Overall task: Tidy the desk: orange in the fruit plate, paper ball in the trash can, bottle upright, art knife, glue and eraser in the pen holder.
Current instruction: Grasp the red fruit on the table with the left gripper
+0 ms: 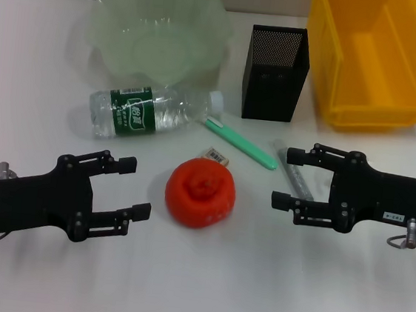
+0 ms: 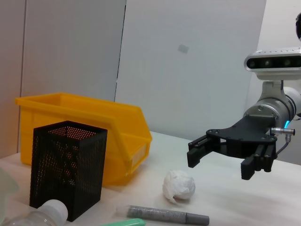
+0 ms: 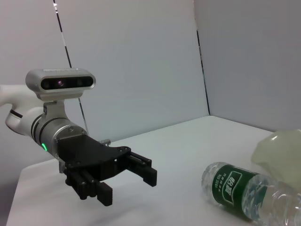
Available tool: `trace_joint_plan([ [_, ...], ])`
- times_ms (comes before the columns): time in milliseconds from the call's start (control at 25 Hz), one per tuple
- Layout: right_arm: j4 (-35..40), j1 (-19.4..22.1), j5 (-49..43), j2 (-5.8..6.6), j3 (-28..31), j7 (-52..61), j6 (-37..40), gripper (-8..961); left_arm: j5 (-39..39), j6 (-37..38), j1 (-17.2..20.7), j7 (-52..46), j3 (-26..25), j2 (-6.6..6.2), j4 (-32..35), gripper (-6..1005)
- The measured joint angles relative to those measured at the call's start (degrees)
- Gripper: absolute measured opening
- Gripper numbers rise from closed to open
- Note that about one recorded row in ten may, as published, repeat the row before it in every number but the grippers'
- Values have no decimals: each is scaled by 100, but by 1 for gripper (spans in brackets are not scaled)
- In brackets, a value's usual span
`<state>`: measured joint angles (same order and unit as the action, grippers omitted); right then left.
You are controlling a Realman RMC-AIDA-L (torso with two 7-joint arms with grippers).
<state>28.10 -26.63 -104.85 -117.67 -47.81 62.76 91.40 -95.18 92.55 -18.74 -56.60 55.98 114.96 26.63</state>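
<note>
Orange (image 1: 200,193) sits at the middle of the white table (image 1: 201,289), squashed, dimpled top up, between the two pincers and touching neither. Left pincer (image 1: 134,187) hovers at its 9 o'clock, fingers spread wide with nothing between them; the right wrist view shows the same pincer (image 3: 133,179) from the front, open and empty. Right pincer (image 1: 285,177) hovers at the orange's 3 o'clock, also wide open and empty, as the left wrist view confirms (image 2: 219,157).

Just at the orange's 12 o'clock lies the tiny eraser (image 1: 217,155) with its barcode label. Beyond it the bottle (image 1: 153,111) lies on its side, cap pointing toward 3 o'clock; its green label also shows in the right wrist view (image 3: 244,192). A green art knife (image 1: 240,144) runs slantwise from beside the cap toward 4 o'clock. A grey glue stick (image 1: 294,175) lies partly under the right pincer.

At 11 o'clock stands the pale-green fruit plate (image 1: 160,28), holding nothing that can be seen. The black mesh pen holder (image 1: 275,74) stands at 1 o'clock, with the yellow trash can (image 1: 374,58) just beside it.

The paper ball (image 2: 178,186) shows only in the left wrist view, on the table near the glue stick (image 2: 162,214) and below the right pincer; the head view hides it.
</note>
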Motion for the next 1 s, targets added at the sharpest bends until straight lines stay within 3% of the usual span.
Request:
trace_joint_plan([
  [1000, 50, 35, 9, -1, 31, 22, 53, 809, 37, 61, 16, 3, -5, 4, 85, 769],
])
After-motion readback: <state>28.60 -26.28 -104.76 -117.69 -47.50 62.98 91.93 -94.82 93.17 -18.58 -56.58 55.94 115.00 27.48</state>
